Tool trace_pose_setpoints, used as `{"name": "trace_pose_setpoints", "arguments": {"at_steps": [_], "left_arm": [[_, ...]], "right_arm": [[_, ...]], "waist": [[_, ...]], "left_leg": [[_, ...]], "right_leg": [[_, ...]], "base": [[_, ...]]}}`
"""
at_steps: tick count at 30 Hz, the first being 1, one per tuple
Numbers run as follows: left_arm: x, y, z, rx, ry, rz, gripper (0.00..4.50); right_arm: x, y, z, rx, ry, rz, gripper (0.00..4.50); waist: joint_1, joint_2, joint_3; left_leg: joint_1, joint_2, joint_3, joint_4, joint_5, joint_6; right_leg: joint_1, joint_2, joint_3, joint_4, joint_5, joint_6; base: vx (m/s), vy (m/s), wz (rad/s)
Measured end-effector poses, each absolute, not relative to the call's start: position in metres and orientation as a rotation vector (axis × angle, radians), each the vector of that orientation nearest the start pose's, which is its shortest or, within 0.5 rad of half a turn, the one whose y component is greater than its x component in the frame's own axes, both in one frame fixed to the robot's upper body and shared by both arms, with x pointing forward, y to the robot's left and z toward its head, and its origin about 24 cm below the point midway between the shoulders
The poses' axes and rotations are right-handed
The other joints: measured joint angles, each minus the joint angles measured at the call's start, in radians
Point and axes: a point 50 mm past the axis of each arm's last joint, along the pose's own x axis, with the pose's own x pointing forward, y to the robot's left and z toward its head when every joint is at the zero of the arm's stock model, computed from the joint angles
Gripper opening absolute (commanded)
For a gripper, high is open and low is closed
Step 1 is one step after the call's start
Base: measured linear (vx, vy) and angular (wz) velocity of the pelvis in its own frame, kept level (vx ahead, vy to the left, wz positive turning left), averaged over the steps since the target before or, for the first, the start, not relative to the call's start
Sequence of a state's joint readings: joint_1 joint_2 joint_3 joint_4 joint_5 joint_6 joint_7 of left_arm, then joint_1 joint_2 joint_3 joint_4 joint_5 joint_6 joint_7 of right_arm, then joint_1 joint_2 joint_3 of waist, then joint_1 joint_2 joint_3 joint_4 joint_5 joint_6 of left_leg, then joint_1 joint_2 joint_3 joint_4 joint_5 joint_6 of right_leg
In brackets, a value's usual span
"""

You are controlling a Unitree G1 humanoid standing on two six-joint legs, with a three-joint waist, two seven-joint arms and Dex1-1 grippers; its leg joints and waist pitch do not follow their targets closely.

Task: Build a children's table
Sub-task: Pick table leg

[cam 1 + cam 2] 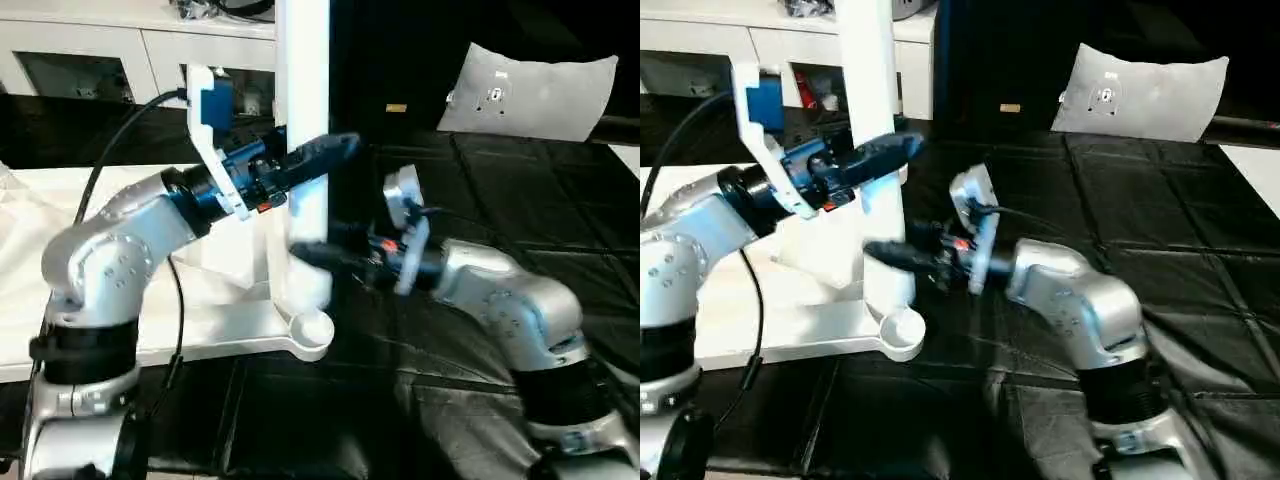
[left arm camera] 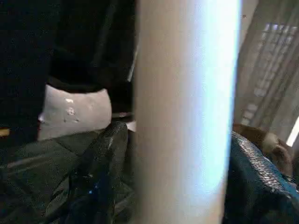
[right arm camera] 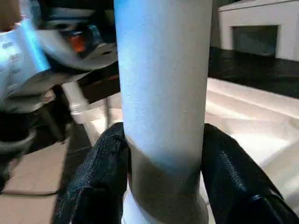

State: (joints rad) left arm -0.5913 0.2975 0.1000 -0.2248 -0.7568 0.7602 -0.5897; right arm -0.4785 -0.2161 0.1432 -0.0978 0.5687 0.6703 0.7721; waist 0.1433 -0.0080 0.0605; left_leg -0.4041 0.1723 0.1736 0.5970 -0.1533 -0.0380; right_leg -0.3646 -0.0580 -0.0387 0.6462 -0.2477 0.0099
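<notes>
Two pincers, left (image 1: pixel 335 150) and right (image 3: pixel 163 177), flank one upright leg (image 1: pixel 303 120).

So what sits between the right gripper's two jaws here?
The upright white leg, near its base where it meets the tabletop. The right wrist view shows the right gripper with one jaw against each side of it.

A table top (image 1: pixel 150 300) lies on the left part of a workbench (image 1: pixel 520 200), with one leg (image 1: pixel 303 120) standing upright near its right front corner. The left gripper (image 1: pixel 325 155) flanks the leg higher up; the right gripper (image 3: pixel 163 177) flanks it near its base. A curved grey panel sits behind, to the right.
</notes>
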Motion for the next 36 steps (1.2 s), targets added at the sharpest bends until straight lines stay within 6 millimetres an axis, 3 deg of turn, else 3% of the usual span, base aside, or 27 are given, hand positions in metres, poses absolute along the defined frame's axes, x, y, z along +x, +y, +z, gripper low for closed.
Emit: {"name": "trace_pose_setpoints", "arguments": {"at_steps": [5, 9, 10, 15, 36], "left_arm": [[0.296, 0.108, 0.198, -0.258, -0.12, -0.817, 2.95], [0.295, 0.104, 0.199, -0.256, -0.168, -0.671, 2.95], [0.293, 0.104, 0.199, -0.251, -0.183, -0.632, 2.65], [0.288, 0.102, 0.193, -0.215, -0.224, -0.49, 2.58], [0.285, 0.098, 0.191, -0.23, -0.23, -0.471, 2.58]], "right_arm": [[0.289, -0.064, 0.138, 0.222, 0.083, 1.124, 1.88], [0.291, -0.058, 0.139, 0.213, 0.07, 1.061, 1.88], [0.291, -0.056, 0.138, 0.211, 0.067, 1.046, 1.88], [0.293, -0.049, 0.136, 0.224, 0.072, 1.003, 1.88], [0.295, -0.048, 0.134, 0.206, 0.068, 0.971, 1.88]], "waist": [[-0.002, 0.0, 0.0], [-0.003, 0.0, 0.0], [-0.004, 0.0, 0.0], [-0.005, 0.0, 0.0], [-0.006, 0.0, 0.0]], "left_leg": [[0.0, 0.0, 0.0, 0.0, 0.0, 0.0], [0.0, 0.0, 0.0, 0.0, 0.0, 0.0], [0.0, 0.0, 0.0, 0.0, 0.0, 0.0], [0.0, 0.0, 0.0, -0.001, 0.0, 0.0], [0.0, 0.0, 0.0, -0.001, 0.0, 0.0]], "right_leg": [[0.0, 0.0, 0.0, 0.0, 0.0, 0.0], [0.0, 0.0, 0.0, 0.0, 0.0, 0.0], [0.0, 0.0, 0.0, 0.0, 0.0, 0.001], [-0.001, 0.0, 0.0, -0.001, 0.0, 0.001], [-0.001, 0.0, 0.001, -0.001, 0.0, 0.002]], "base": [[0.0, 0.0, 0.0], [0.0, 0.0, 0.0], [0.0, 0.0, 0.0], [0.0, 0.0, 0.0], [0.0, 0.0, 0.0]]}}
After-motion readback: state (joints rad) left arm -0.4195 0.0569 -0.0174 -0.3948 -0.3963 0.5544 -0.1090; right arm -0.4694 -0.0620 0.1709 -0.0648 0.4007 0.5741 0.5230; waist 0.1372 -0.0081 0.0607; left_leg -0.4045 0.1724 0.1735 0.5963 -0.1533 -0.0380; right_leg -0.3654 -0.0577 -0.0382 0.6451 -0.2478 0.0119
